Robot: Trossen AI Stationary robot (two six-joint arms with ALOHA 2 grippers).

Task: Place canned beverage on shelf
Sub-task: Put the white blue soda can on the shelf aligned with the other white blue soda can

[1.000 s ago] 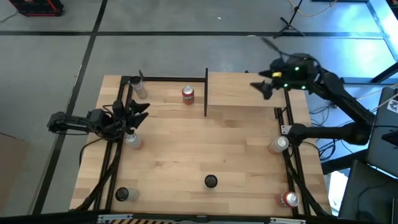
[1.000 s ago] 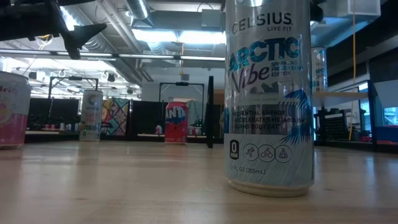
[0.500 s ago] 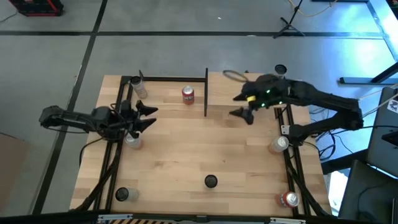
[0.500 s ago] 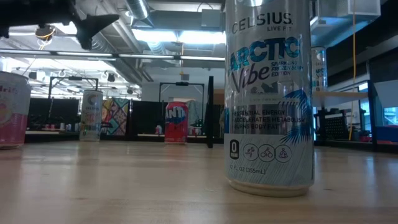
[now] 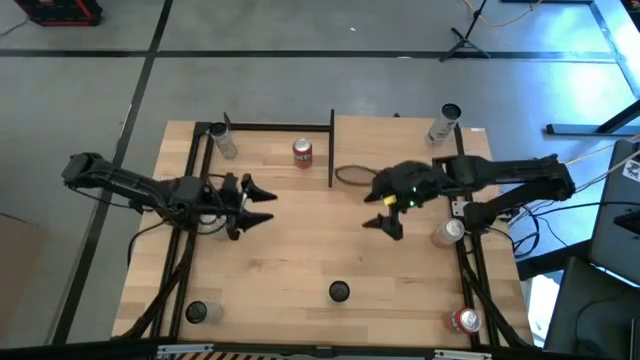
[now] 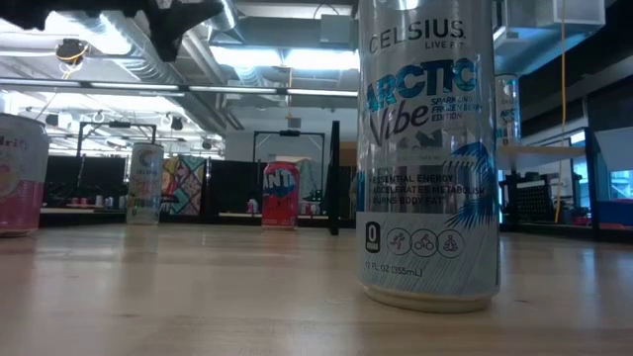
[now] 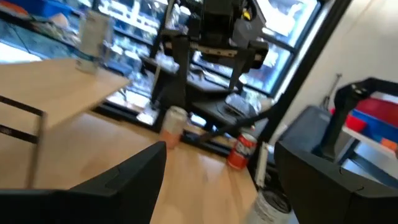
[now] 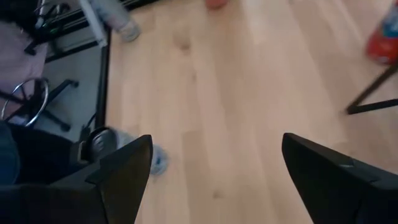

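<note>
On the small light-wood shelf (image 5: 400,140), raised on black posts at the far right of the pale wooden surface (image 5: 300,240), a tall silver can (image 5: 442,124) stands near the far right corner. The right claw (image 5: 378,211) hangs over the surface just in front of the shelf's near edge, its two dark fingers (image 8: 336,180) spread wide with nothing between them. The left claw (image 5: 255,203) reaches in from the left side over the surface, its fingers (image 7: 118,186) likewise wide apart and empty. A red can (image 5: 302,152) stands at the far edge just left of the shelf's black post, and another silver can (image 5: 224,143) stands near the far left corner. A dark-topped can (image 5: 340,291) stands at the near middle; in the low view it fills the foreground as a white and blue can (image 6: 427,158). A red-topped can (image 5: 464,320) sits at the near right corner, a silver can (image 5: 447,232) on the right edge, and a pale can (image 5: 198,312) at the near left.
</note>
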